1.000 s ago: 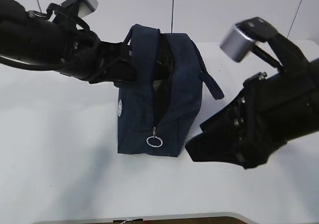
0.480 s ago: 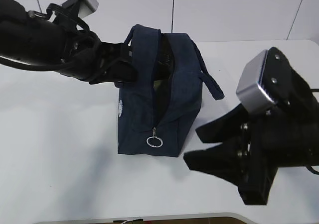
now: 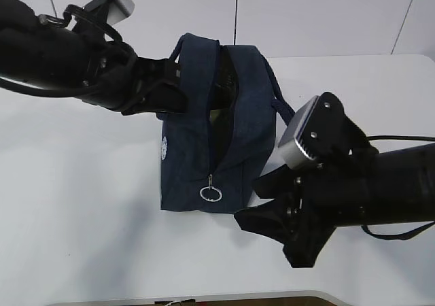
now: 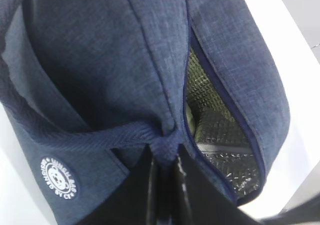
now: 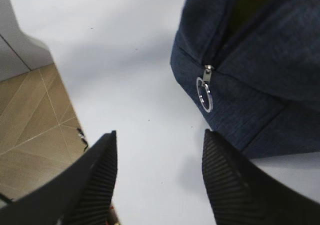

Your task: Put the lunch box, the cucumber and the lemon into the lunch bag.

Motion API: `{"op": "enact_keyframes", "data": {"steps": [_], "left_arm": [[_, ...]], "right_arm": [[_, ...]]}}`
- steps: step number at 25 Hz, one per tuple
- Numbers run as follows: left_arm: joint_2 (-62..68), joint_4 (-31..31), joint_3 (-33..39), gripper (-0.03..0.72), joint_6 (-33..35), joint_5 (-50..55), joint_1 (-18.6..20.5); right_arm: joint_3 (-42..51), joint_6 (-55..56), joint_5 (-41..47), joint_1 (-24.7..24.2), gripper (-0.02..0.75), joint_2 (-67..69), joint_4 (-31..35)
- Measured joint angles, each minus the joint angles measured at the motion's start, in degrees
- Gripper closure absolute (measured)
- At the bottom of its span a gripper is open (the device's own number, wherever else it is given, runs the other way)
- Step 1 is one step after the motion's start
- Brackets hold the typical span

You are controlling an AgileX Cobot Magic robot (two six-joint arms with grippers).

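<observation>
While clamped tight on a handle [image 4: 100, 137] of the lunch bag [image 3: 217, 129], left hand [image 4: 165, 170]. Right hand [image 5: 157, 180] spread wide, empty, low over the bench [image 3: 81, 204] near the ring pull [image 5: 204, 96].

a round white emblem [image 4: 58, 177] on the lunch bag [image 4: 125, 60] carries ring lettering, too small and blurred to read.

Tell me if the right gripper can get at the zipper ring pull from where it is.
Probably yes: the right gripper is open, empty and facing the ring pull, with only bare table between them.
</observation>
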Motion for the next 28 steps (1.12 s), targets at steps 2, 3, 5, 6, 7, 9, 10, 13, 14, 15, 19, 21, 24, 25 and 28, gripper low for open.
{"op": "enact_keyframes", "data": {"steps": [2, 3, 5, 6, 7, 9, 10, 13, 14, 15, 19, 21, 24, 25, 28], "left_arm": [[0.0, 0.0, 0.0, 0.69, 0.0, 0.0, 0.0], [0.0, 0.0, 0.0, 0.69, 0.0, 0.0, 0.0], [0.0, 0.0, 0.0, 0.69, 0.0, 0.0, 0.0], [0.0, 0.0, 0.0, 0.69, 0.0, 0.0, 0.0], [0.0, 0.0, 0.0, 0.69, 0.0, 0.0, 0.0], [0.0, 0.0, 0.0, 0.69, 0.0, 0.2, 0.0], [0.0, 0.0, 0.0, 0.69, 0.0, 0.4, 0.0], [0.0, 0.1, 0.0, 0.69, 0.0, 0.8, 0.0], [0.0, 0.1, 0.0, 0.69, 0.0, 0.8, 0.0], [0.0, 0.1, 0.0, 0.69, 0.0, 0.9, 0.0], [0.0, 0.2, 0.0, 0.69, 0.0, 1.0, 0.0], [0.0, 0.2, 0.0, 0.69, 0.0, 1.1, 0.0], [0.0, 0.2, 0.0, 0.69, 0.0, 1.2, 0.0], [0.0, 0.2, 0.0, 0.69, 0.0, 1.2, 0.0], [0.0, 0.3, 0.0, 0.69, 0.0, 1.4, 0.0]], "right_arm": [[0.0, -4.3, 0.1, 0.0, 0.3, 2.7, 4.8], [-0.2, -8.2, 0.4, 0.0, 0.3, 3.7, 5.8], [-0.6, -14.3, 2.2, 0.0, 0.3, 6.3, 7.0], [-0.9, -16.7, 3.1, 0.0, 0.3, 7.6, 7.2], [-1.4, -18.4, 3.6, 0.0, 0.3, 8.7, 7.3], [-2.5, -20.0, 4.0, 0.0, 0.3, 11.4, 7.4], [-3.3, -20.4, 4.2, 0.0, 0.3, 12.4, 7.4], [-6.1, -20.7, 4.9, 0.0, 0.3, 15.5, 7.6], [-7.2, -20.8, 4.9, 0.0, 0.3, 16.3, 7.6], [-8.1, -20.8, 4.9, 0.0, 0.3, 16.9, 7.6], [-9.0, -20.8, 3.8, 0.0, 0.3, 17.6, 7.8], [-9.1, -20.8, 1.8, 0.0, 0.3, 17.6, 7.8], [-9.4, -20.8, 0.2, 0.0, 0.3, 17.6, 7.8], [-9.7, -20.8, 0.1, 0.0, 0.3, 17.7, 7.8], [-11.3, -20.8, 0.1, 0.0, 0.3, 19.0, 7.9]]}}
